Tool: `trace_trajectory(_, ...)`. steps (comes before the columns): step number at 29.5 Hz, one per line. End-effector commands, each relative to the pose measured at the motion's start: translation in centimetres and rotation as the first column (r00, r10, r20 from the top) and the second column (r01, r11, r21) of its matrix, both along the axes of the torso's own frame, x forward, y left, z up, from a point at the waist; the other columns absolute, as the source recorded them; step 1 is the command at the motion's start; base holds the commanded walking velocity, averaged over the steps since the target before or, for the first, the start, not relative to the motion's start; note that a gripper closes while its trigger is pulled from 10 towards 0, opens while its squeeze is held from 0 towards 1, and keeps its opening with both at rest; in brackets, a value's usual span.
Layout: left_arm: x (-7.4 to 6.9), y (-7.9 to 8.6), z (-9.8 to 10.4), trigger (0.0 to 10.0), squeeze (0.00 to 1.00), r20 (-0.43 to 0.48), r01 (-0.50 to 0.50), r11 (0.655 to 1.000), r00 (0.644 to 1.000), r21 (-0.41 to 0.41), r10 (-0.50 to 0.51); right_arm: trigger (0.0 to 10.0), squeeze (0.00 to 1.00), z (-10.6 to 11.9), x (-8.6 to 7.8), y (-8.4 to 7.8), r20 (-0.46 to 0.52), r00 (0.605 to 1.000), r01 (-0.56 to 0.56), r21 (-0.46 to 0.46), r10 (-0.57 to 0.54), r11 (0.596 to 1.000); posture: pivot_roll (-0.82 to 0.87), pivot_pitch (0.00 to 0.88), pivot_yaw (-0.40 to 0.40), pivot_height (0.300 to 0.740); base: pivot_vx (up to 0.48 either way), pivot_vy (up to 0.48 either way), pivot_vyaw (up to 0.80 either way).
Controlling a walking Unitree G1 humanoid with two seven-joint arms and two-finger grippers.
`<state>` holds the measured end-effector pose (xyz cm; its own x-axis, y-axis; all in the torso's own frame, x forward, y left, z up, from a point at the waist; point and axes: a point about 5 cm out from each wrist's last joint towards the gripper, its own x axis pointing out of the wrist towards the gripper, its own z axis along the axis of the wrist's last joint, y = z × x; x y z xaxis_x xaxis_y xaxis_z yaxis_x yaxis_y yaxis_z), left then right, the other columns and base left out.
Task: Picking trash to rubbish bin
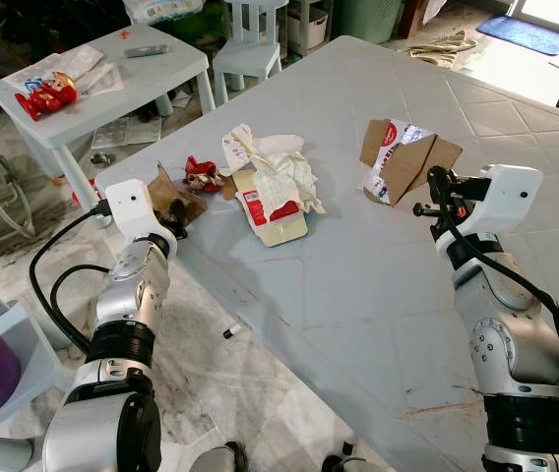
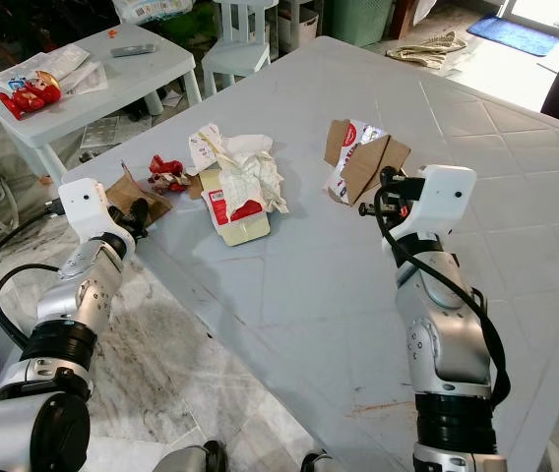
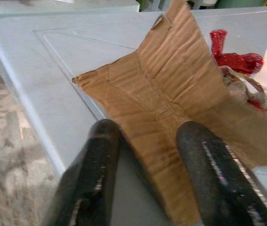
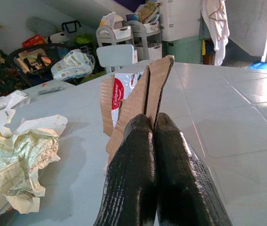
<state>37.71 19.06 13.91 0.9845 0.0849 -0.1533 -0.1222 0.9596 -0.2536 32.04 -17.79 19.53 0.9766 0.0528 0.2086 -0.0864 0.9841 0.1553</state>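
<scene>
Together on the pale grey desk (image 1: 378, 295) lie several pieces of trash. At the corner nearest the left arm, a creased brown cardboard scrap (image 3: 171, 117) rests bent, with one side standing up, and the left gripper (image 3: 161, 155) reaches over the desk edge toward it with its fingers (image 3: 100, 155) apart, one on either side of the scrap's near end and not closed on it. Just beyond the scrap sits a red shiny wrapper (image 1: 201, 172), and beside that a heap of crumpled white paper (image 1: 284, 167) lying over a flattened cream and red carton (image 1: 275, 211). Further along the desk, near the right arm, a folded cardboard toothpaste box (image 1: 403, 157) with red lettering is held up by the right gripper. The right gripper (image 4: 153, 123) is raised just in front of that box, its two fingers (image 4: 133, 155) closed on the cardboard edge. Behind the desk stand a small white side table (image 1: 176, 69) with papers and a red wrapper on it, and a white plastic chair (image 1: 250, 54). The floor (image 1: 240, 383) is marbled tile.
</scene>
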Motion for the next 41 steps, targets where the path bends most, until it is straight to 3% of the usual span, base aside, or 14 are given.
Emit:
trace_trajectory(1,0.2,-0.3,0.1,0.0,0.0,0.006,0.01,1.0,1.0,-0.013,-0.01,0.0,0.0,0.2,-0.3,0.0,0.008,1.0,-0.001,0.002,0.001,1.0,0.03,0.159,0.006,0.74,0.0,0.0,0.0)
trace_trajectory(15,0.1,-0.4,0.7,0.0,0.0,0.054,0.015,1.0,0.998,-0.005,-0.015,0.0,0.0,0.1,-0.2,0.1,0.005,1.0,-0.001,0.003,0.001,1.0,0.03,0.165,0.002,0.74,0.0,0.0,0.0)
trace_trajectory(28,-0.4,-0.4,2.5,0.0,0.0,0.178,-0.005,0.996,0.984,0.093,-0.012,0.0,0.0,0.3,0.0,0.2,0.012,1.0,-0.004,0.005,0.004,1.0,0.04,0.157,-0.002,0.74,0.0,0.0,0.0)
trace_trajectory(29,-0.6,-0.5,3.4,0.0,0.0,0.23,-0.02,0.991,0.973,0.134,-0.011,0.0,0.0,0.4,0.0,0.2,0.013,1.0,-0.003,0.005,0.003,1.0,0.04,0.155,-0.002,0.74,0.0,0.0,0.0)
trace_trajectory(33,-1.3,-0.3,4.6,0.0,0.0,0.297,-0.08,0.968,0.955,0.238,0.005,0.0,0.0,0.5,0.1,0.1,0.016,1.0,0.0,0.004,0.0,1.0,0.04,0.153,-0.003,0.74,0.0,0.0,0.0)
trace_trajectory(41,-3.6,0.6,6.5,0.0,0.0,0.407,-0.236,0.904,0.91,0.356,0.077,0.0,0.0,0.4,0.0,0.2,0.012,1.0,-0.001,0.003,0.001,1.0,0.05,0.168,-0.01,0.74,0.0,0.0,0.0)
